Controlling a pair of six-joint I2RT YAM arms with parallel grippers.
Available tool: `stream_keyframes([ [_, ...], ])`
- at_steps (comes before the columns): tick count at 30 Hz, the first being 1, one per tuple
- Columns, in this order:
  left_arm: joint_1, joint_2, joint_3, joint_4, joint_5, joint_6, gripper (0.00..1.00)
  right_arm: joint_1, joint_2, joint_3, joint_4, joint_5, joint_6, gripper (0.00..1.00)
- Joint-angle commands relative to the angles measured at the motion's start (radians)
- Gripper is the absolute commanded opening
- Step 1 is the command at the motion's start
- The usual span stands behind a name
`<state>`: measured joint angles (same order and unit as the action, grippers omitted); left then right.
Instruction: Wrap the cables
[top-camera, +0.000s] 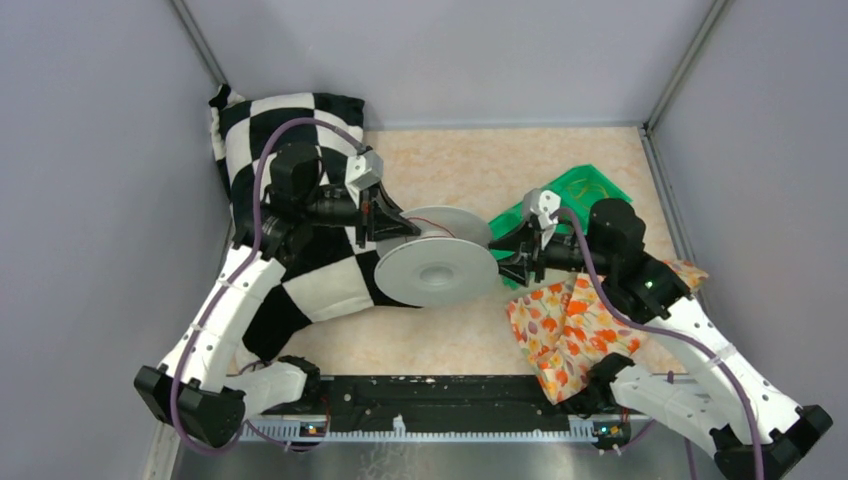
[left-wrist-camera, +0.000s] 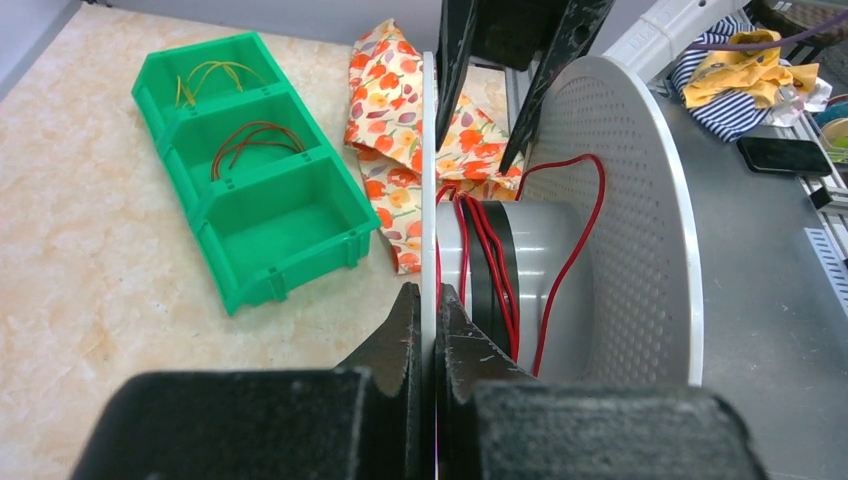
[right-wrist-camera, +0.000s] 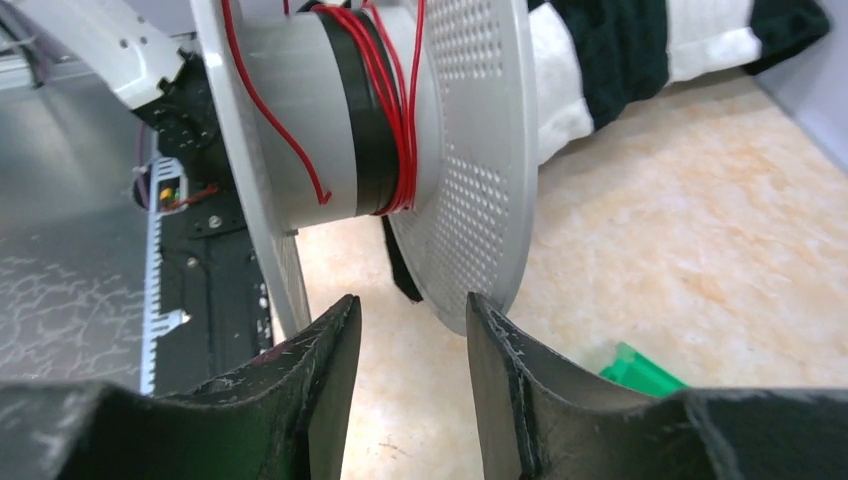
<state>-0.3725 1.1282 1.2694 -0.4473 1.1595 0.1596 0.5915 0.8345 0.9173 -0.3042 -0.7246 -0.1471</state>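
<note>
Left wrist view: the left gripper clamps the flange of a grey spool. A red cable coils round its hub, one loop slack. The right gripper hangs released, empty. Winding seems underway; next, regrasp and tighten the slack.

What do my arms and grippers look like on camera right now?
The left arm and right arm have white shells, black joints and a purple cord each. The left gripper and right gripper are black, with tapered, scuffed fingers.
</note>
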Motion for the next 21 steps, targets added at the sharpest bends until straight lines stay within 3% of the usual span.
stream_keyframes([
  [1,0.014,0.016,0.011,0.106,-0.009,0.015,0.00,-0.015,-0.048,0.078,-0.120,0.148,-0.063,0.45],
  [5,0.027,0.047,-0.006,0.150,-0.053,-0.011,0.00,-0.028,-0.099,0.084,-0.195,0.331,-0.104,0.51],
  [9,0.049,0.106,-0.008,0.236,-0.049,-0.087,0.00,-0.060,-0.122,0.079,-0.191,0.555,-0.043,0.75],
  [12,0.061,0.146,-0.024,0.348,-0.085,-0.195,0.00,-0.130,-0.089,0.102,-0.185,0.583,0.035,0.86],
  [16,0.076,0.223,-0.029,0.466,-0.133,-0.292,0.00,-0.247,-0.006,0.153,-0.196,0.562,0.111,0.87],
  [21,0.090,0.388,-0.007,0.621,-0.261,-0.435,0.00,-0.373,0.012,0.122,-0.090,0.522,0.242,0.87],
])
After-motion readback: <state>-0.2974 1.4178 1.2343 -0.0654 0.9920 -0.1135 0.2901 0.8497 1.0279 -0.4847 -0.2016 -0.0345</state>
